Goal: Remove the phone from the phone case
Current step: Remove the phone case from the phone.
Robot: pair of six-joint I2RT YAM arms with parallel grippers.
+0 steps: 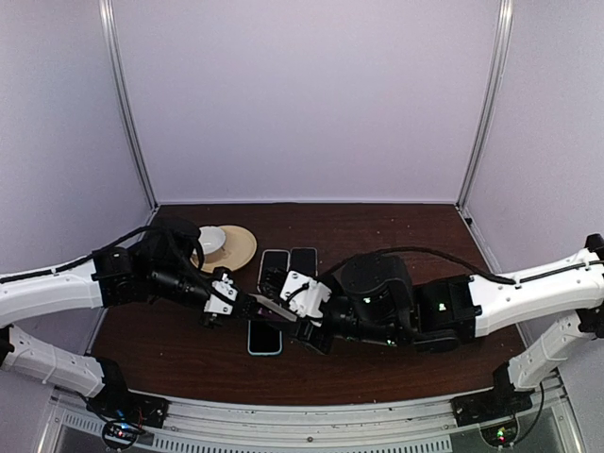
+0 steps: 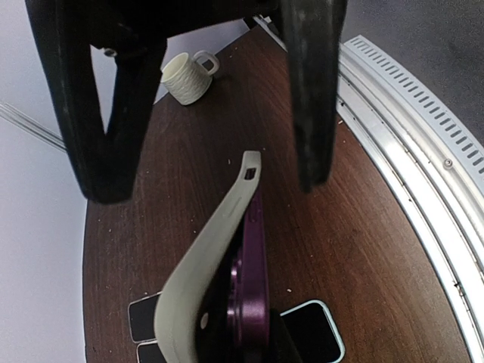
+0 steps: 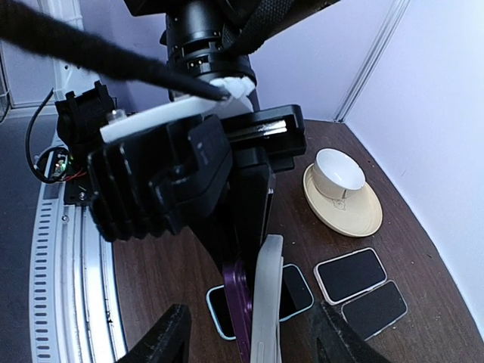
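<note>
1. Closest to the right wrist lens, at the bottom of the frame, sits the right gripper (image 3: pixel 249 314). Its fingers (image 3: pixel 162 340) stand apart, one on each side of the free end of the phone (image 3: pixel 237 302). There's a gap on both sides, so that pincer is wide and gripping nothing.
2. The phone is deep purple and I'm seeing it edge-on. The phone case (image 3: pixel 266 302), a pale grey-beige shell, is just beside it on the right. Both hang in the air above the table (image 3: pixel 151 280).
3. In the middle of that same frame, the left gripper (image 3: pixel 253 189) has the other end. It's clamped tight on the phone. The pads are buried behind black plastic, so I can't see exactly where they land.
4. In the left wrist view, centre to bottom, the phone case bows away from the purple body on the left. It only meets the phone again at the far tip, where there's a small rectangular cutout. Two black fingers come down from the top of the frame either side of that tip.
5. In the top view, lower centre, the grippers sit nose to nose with the phone bridging them.
6. Other stuff in the right wrist view:
   - a blue-cased phone (image 3: pixel 299 291) lies face-up on the table below the held pair
   - two dark phones (image 3: pixel 350 274) lie side by side at lower right
   - a white cup (image 3: pixel 339 170) sits on a tan saucer (image 3: pixel 355 215) at the right
7. Reading-wise, there's a small dark mark on the cup's side, too small for me to read. The phone's back is turned edge-on, so I can't tell what's printed there.
</note>
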